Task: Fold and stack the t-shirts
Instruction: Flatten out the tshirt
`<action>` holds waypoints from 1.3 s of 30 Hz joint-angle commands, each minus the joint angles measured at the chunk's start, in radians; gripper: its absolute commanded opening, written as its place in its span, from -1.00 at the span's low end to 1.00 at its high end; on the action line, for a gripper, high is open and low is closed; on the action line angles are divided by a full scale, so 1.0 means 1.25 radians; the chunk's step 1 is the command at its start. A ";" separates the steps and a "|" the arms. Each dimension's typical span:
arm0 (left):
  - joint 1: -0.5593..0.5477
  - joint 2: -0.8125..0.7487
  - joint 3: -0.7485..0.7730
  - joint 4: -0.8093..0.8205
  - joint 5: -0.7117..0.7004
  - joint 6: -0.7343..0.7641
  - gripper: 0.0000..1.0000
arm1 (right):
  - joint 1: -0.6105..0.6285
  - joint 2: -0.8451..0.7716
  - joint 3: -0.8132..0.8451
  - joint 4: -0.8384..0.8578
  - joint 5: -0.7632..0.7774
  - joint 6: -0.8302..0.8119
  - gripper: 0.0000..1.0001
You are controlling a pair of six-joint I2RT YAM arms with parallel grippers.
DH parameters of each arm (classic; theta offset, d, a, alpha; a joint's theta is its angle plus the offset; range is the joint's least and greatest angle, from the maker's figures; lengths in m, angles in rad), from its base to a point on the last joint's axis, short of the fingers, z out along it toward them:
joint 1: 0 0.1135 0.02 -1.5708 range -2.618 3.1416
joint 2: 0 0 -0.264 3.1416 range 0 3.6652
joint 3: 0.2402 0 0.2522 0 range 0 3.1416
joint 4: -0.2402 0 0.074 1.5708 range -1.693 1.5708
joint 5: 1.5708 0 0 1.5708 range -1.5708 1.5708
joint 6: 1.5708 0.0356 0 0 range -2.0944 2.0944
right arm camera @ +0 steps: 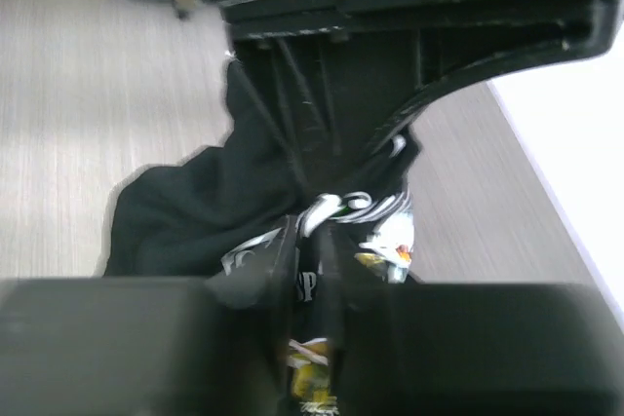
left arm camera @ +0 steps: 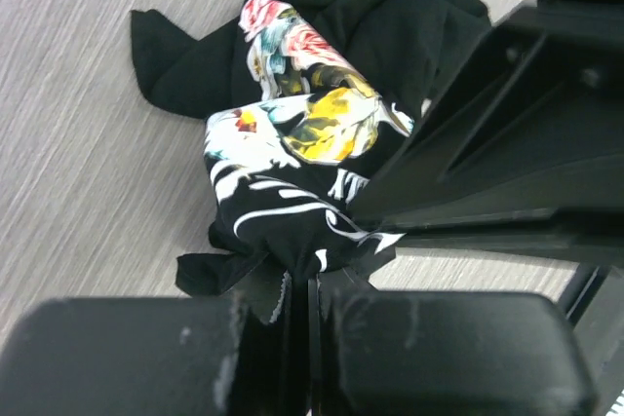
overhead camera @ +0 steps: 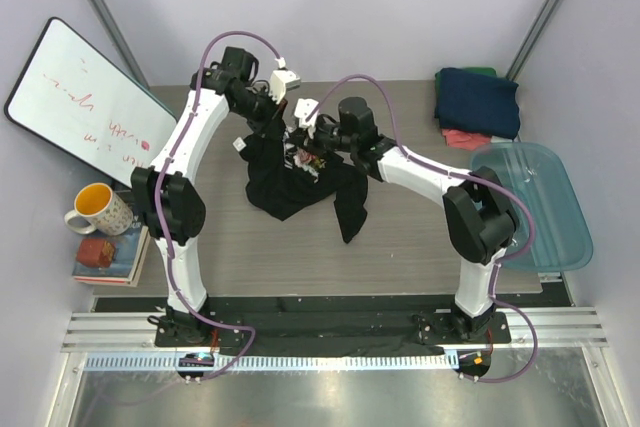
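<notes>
The black t-shirt with rose print and white lettering hangs bunched above the table's middle, its lower part resting on the wood. My left gripper is shut on its upper left part; the left wrist view shows the cloth pinched between closed jaws. My right gripper is shut on its upper right part, close beside the left; the right wrist view shows printed cloth clamped between the jaws. A navy t-shirt lies folded at the back right on a coral-red one, with a green edge behind.
A translucent blue plastic tub sits at the table's right edge. A whiteboard leans at the back left. A yellow-lined mug and books stand left of the table.
</notes>
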 commanded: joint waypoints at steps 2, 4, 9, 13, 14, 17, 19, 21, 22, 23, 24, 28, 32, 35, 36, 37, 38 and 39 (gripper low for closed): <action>-0.001 0.001 0.013 0.034 0.074 -0.020 -1.00 | 0.018 0.004 0.037 0.054 0.077 -0.040 -0.98; -0.001 0.001 0.012 0.029 0.085 -0.013 -1.00 | 0.020 -0.005 0.034 0.051 0.087 -0.065 -0.98; 0.002 -0.011 0.006 0.023 0.128 0.002 -1.00 | 0.020 -0.044 0.020 0.005 0.106 -0.162 -0.98; 0.020 -0.033 -0.016 0.050 0.148 -0.019 0.99 | 0.006 -0.118 0.000 -0.099 0.098 -0.293 -0.98; 0.034 -0.039 -0.026 0.069 0.144 -0.030 1.00 | -0.004 -0.137 0.007 -0.124 0.088 -0.300 -0.98; 0.064 -0.059 -0.050 0.139 0.137 -0.045 1.00 | -0.061 -0.197 0.074 -0.305 -0.005 -0.307 -0.98; 0.080 -0.047 -0.030 0.161 0.133 -0.054 1.00 | -0.113 -0.220 0.133 -0.490 -0.088 -0.296 -0.98; 0.096 -0.030 0.001 0.160 0.133 -0.068 1.00 | -0.160 -0.217 0.239 -0.628 -0.140 -0.292 -0.98; 0.101 -0.017 0.034 0.154 0.135 -0.073 1.00 | -0.172 -0.216 0.270 -0.747 -0.151 -0.294 -0.98; 0.106 0.002 0.050 0.150 0.141 -0.081 1.00 | -0.185 -0.216 0.322 -0.807 -0.172 -0.305 -0.98; 0.107 0.012 0.064 0.148 0.142 -0.088 0.99 | -0.196 -0.215 0.347 -0.874 -0.181 -0.361 -0.98; 0.109 0.040 0.102 0.145 0.168 -0.102 1.00 | -0.258 -0.194 0.476 -1.291 -0.141 -0.582 -0.98; 0.109 0.058 0.101 0.170 0.202 -0.137 1.00 | -0.291 -0.200 0.529 -1.442 0.032 -0.721 -0.98; 0.107 0.067 0.099 0.199 0.220 -0.161 1.00 | -0.328 -0.242 0.477 -1.310 0.068 -0.708 -0.98; 0.107 0.069 0.099 0.207 0.223 -0.178 1.00 | -0.329 -0.254 0.458 -1.190 0.089 -0.676 -0.98; 0.106 0.069 0.099 0.214 0.222 -0.186 1.00 | -0.331 -0.270 0.400 -1.122 0.098 -0.664 -0.97; 0.107 0.069 0.093 0.234 0.217 -0.194 1.00 | -0.325 -0.300 0.360 -1.041 0.100 -0.642 -0.98; 0.107 0.060 0.083 0.247 0.197 -0.214 1.00 | -0.320 -0.316 0.318 -0.873 0.102 -0.627 -0.98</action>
